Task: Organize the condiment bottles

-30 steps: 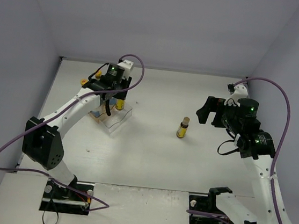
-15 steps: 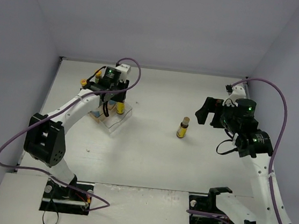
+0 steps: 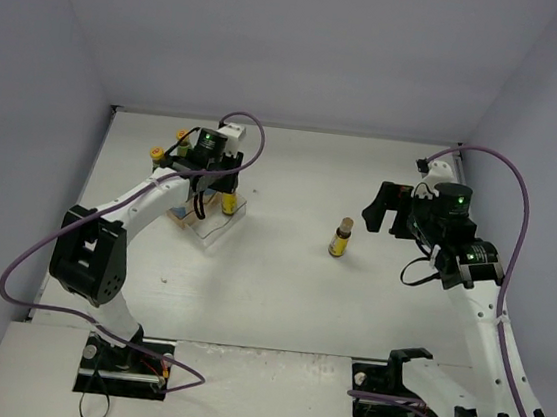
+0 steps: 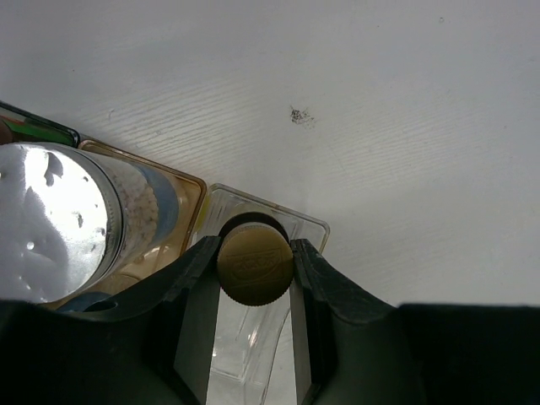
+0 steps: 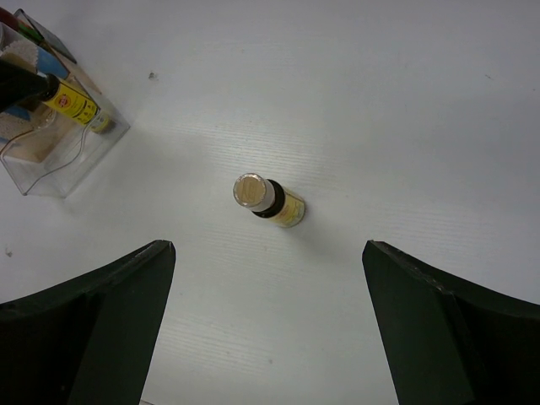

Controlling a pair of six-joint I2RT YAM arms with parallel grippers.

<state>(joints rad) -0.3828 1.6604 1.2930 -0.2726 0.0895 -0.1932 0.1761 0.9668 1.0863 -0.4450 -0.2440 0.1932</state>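
Note:
My left gripper [image 4: 256, 251] is shut on the gold cap of a short yellow-labelled condiment bottle [image 4: 256, 270], which it holds upright over a corner of the clear plastic rack [image 4: 274, 224]. From above, that bottle [image 3: 227, 203] stands at the rack's [image 3: 208, 223] right end. A silver-lidded jar [image 4: 55, 224] sits in the rack just to its left. A second short yellow-labelled bottle [image 5: 270, 201] stands alone on the table [image 3: 341, 238]. My right gripper [image 5: 268, 247] hangs open above and to the right of it, holding nothing.
Two yellow-capped bottles [image 3: 156, 154] [image 3: 181, 139] stand behind the left arm near the back left corner. Grey walls enclose the white table [image 3: 279, 289] on three sides. The purple cables loop above both arms.
The left arm has swung slightly right and the held bottle has shifted a little toward the rack's right end. The right arm has barely moved.

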